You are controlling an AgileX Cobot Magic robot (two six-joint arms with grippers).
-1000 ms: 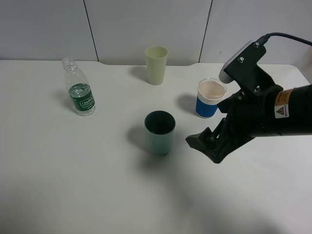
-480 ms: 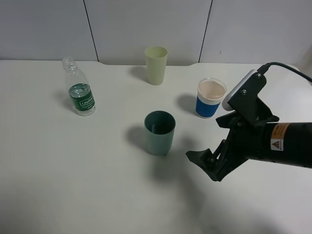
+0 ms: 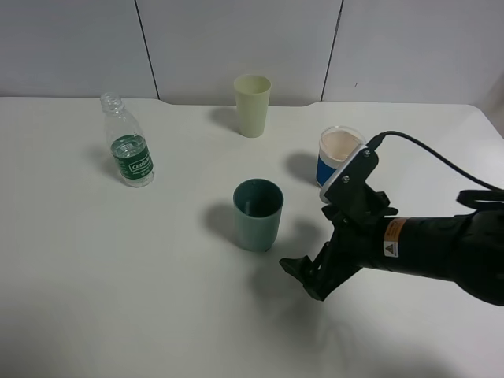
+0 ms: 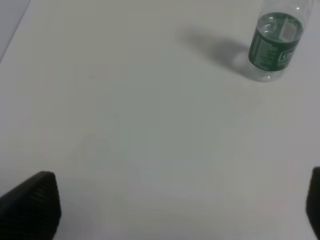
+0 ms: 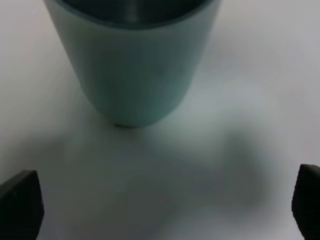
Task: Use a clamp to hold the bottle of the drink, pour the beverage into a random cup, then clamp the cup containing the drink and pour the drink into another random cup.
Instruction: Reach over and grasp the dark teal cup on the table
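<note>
The dark teal-green plastic tumbler [image 5: 137,65] stands just ahead of my right gripper [image 3: 303,277], jaws wide and empty, so I judge the cup-clamping step is in hand and must advance until it sits between them.

A small clear plastic bottle [image 3: 130,150] with a green label band stands upright, uncapped, at far left. A dark teal plastic tumbler [image 3: 257,216] stands mid-table, a black jawed clamp [image 3: 302,277] spread wide just near-right of it. A blue-banded white cup [image 3: 335,153] stands farther right.
</note>
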